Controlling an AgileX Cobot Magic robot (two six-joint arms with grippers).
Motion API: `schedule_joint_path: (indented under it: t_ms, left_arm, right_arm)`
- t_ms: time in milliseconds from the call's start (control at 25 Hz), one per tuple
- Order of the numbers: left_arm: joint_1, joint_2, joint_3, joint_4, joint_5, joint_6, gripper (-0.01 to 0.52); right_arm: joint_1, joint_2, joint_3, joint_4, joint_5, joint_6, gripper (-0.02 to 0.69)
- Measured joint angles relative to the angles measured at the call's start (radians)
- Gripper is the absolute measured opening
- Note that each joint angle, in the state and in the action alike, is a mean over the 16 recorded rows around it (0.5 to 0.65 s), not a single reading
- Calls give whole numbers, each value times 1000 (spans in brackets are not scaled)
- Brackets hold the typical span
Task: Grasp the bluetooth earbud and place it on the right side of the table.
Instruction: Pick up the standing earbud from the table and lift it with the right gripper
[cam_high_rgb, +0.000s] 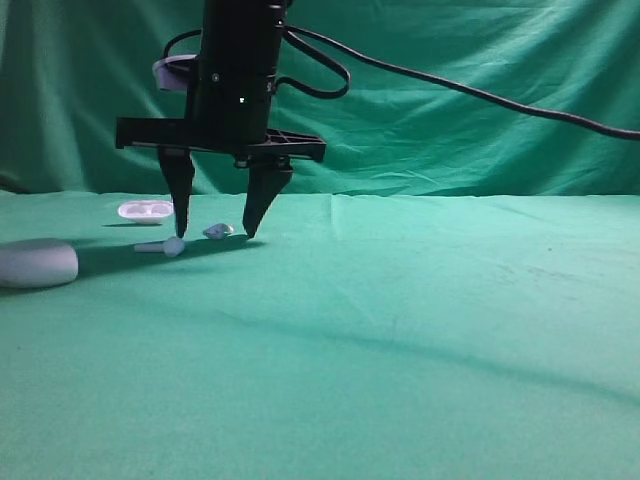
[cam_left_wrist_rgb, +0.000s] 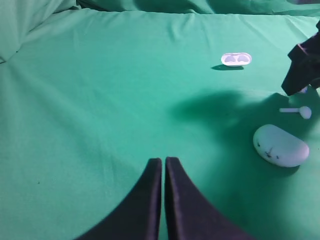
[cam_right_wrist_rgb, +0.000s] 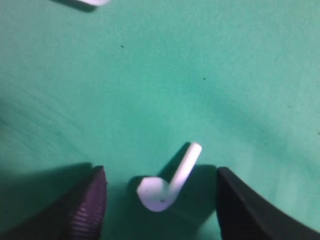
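While the right gripper (cam_high_rgb: 213, 235) hangs with jaws spread wide, the earbud (cam_high_rgb: 218, 231) lies on the table (cam_high_rgb: 420, 330) between its fingertips, untouched; the left gripper (cam_left_wrist_rgb: 163, 162) sits clenched, empty.

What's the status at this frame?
Right gripper open, straddling the bluetooth earbud on the table. Left gripper shut, idle. Long-stem earbud close beside.

1. Exterior high: low, frontal, mid-range, faces the backdrop across the desk (cam_high_rgb: 420, 330).
2. Left wrist: behind left tool (cam_left_wrist_rgb: 163, 165), looks along the desk, far.
3. Right wrist: above right tool (cam_right_wrist_rgb: 160, 187), straight down, very close.
4. Shared: patch under right tool.
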Motion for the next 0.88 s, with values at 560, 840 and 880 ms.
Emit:
schedule_joint_path:
  t_ms: [560,840,880]
  left_arm:
    - [0,0,0,0,0,0,0]
    - [0,0,0,0,0,0,0]
    - [0,0,0,0,0,0,0]
  right_arm:
    - [0,10,-3,-38,11,1,201]
    - [0,10,-22,-49,32,1,138]
    - [0,10,-29,-50,37,1,134]
